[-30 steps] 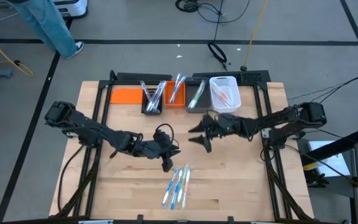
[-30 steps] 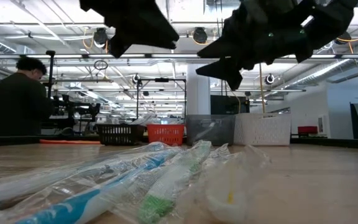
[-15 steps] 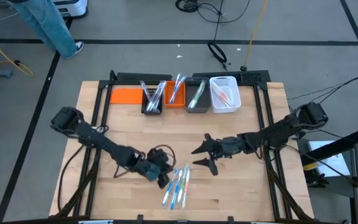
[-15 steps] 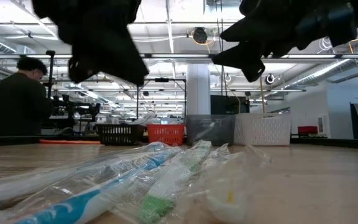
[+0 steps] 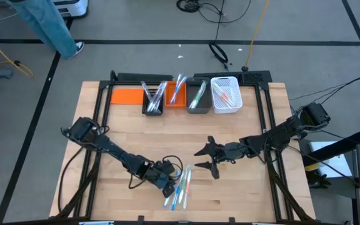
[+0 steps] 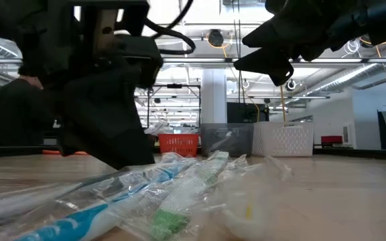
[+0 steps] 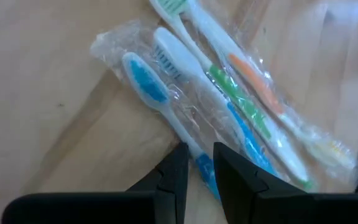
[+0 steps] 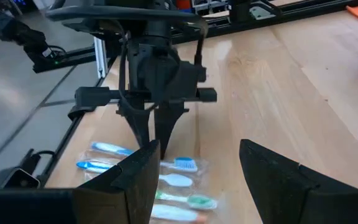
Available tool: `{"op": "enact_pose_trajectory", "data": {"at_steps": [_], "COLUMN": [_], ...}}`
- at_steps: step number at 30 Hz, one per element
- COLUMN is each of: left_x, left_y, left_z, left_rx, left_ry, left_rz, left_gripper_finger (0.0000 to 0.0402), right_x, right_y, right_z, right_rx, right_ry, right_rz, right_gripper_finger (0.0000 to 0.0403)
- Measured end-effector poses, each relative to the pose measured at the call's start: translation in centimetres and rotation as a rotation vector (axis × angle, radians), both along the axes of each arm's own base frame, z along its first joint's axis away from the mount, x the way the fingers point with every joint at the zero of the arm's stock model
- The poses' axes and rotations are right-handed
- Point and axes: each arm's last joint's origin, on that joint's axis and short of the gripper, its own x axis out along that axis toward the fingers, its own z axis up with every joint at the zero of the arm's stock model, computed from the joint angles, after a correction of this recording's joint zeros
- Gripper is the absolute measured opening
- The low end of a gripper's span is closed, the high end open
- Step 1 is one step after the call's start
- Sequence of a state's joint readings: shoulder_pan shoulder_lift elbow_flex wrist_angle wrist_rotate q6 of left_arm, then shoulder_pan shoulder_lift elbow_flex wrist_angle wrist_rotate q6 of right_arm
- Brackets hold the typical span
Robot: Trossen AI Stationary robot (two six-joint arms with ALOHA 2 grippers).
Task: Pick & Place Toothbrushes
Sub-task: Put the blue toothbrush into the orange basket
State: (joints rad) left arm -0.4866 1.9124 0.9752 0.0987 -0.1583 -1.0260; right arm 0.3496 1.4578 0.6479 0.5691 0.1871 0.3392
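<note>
Since a second ago, the left gripper has dropped from mid-table onto the wrapped toothbrushes near the table's front edge, its narrowly parted fingers straddling a blue-handled one. Right gripper hovers nearby, spread wide, empty.

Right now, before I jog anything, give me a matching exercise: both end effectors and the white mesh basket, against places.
Things: 1 left end effector; 2 right end effector; 3 white mesh basket.
Places: A right end of the bin row; B low over the clear-wrapped toothbrushes; C open, above the bare wooden table.
Pairs: 1-B, 2-C, 3-A.
</note>
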Motion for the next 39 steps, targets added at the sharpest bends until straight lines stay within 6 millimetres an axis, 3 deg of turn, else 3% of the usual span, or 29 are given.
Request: {"op": "enact_pose_trajectory", "data": {"at_steps": [7, 13, 22, 39], "left_x": [0.4, 0.4, 0.3, -2.2], "left_y": [0.4, 0.2, 0.3, -1.3], "left_z": [-0.7, -0.5, 0.1, 7.1], "left_rx": [-0.033, -0.019, 0.011, 0.223], "left_ry": [0.019, -0.002, -0.024, -0.291], "left_rz": [0.028, 0.002, -0.001, 0.042], "left_gripper_finger": [0.0075, 0.0010, 0.0001, 0.0000], "right_x": [-0.1, -0.1, -0.1, -0.1], "right_y": [0.0, 0.0, -0.1, -0.1], "right_z": [-0.3, -0.3, -0.4, -0.4], "right_rx": [-0.022, -0.025, -0.031, -0.020], "right_ry": [0.026, 0.033, 0.043, 0.041], "right_rz": [0.004, 0.004, 0.001, 0.001], "right_gripper_finger": [0.0212, 0.0212, 0.0212, 0.0212]}}
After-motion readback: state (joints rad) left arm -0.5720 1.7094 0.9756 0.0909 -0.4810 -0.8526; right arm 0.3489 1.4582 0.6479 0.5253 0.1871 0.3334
